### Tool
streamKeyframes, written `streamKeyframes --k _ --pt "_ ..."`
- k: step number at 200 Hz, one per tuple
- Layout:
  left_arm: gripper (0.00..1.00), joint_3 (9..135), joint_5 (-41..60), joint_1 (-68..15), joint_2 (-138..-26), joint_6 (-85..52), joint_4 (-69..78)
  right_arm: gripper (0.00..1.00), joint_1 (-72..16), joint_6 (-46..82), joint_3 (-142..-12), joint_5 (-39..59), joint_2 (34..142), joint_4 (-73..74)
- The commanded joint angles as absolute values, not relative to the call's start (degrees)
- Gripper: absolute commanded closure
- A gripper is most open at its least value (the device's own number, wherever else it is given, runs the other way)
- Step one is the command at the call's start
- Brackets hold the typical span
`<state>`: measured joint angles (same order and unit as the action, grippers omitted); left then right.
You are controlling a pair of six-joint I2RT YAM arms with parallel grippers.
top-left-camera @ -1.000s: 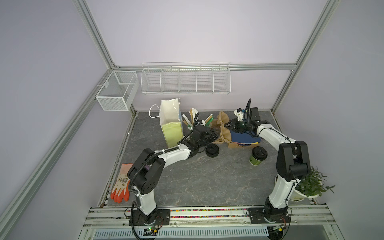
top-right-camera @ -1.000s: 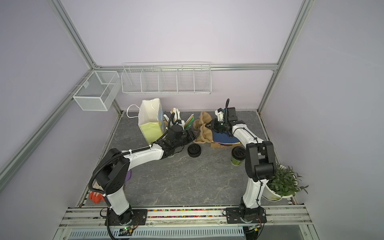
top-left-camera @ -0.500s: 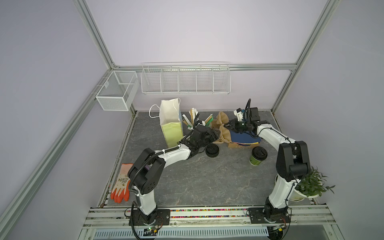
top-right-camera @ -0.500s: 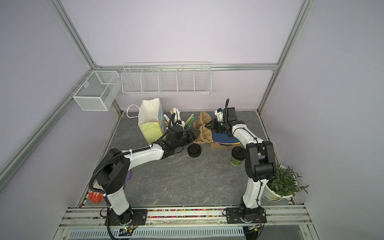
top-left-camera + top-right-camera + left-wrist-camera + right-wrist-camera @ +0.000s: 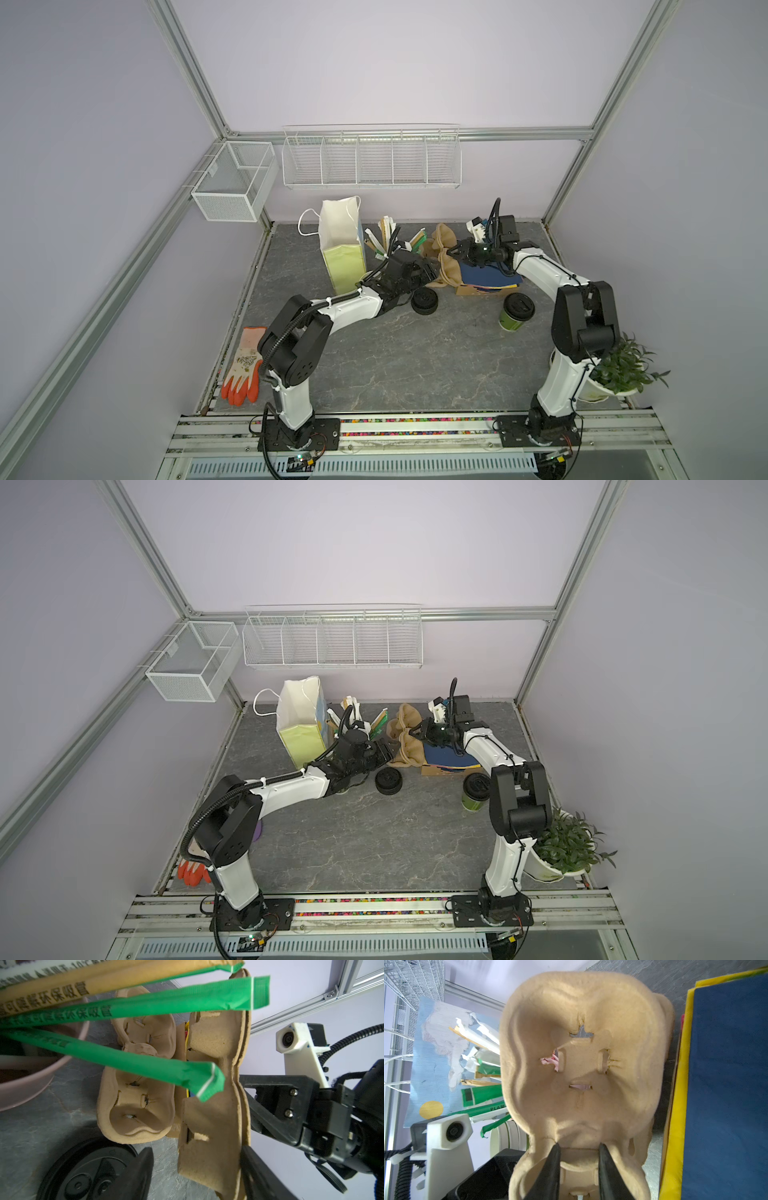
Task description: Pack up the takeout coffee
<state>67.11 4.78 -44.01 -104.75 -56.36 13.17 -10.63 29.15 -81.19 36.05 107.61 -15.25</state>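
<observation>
The takeout coffee [image 5: 516,314] stands upright and capped on the right of the table, just nearer than the stack of blue and yellow sheets [image 5: 486,277]; neither gripper touches it. Farther back, at the middle, the right gripper [image 5: 579,1147] is clamped on the waist of a pulp cup carrier [image 5: 581,1068] held on edge. The left gripper [image 5: 195,1149] stands open with its fingers either side of that carrier's end, one just beside the pulp, the other apart.

The step looks like peeling one carrier from others nested with it. The left should close on the outer layer only, near the edge, and draw away gently while the right holds firm — clear of the wrapped straws [image 5: 145,1005] and the stack of black lids [image 5: 424,300] to its near side.

Against the earlier top views nothing has visibly shifted — arms, cup and lids sit alike.
</observation>
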Motion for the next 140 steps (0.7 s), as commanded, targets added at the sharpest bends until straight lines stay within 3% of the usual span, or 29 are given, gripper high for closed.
streamKeyframes --k 1,140 --pt "0.33 68.6 3.5 -44.0 -105.5 -54.5 10.0 0.81 -11.2 28.2 -81.8 38.5 107.7 -15.8" --pt "0.33 72.5 0.7 -42.2 -109.1 -50.9 4.0 0.82 -13.5 26.3 -84.4 40.3 109.2 -19.0"
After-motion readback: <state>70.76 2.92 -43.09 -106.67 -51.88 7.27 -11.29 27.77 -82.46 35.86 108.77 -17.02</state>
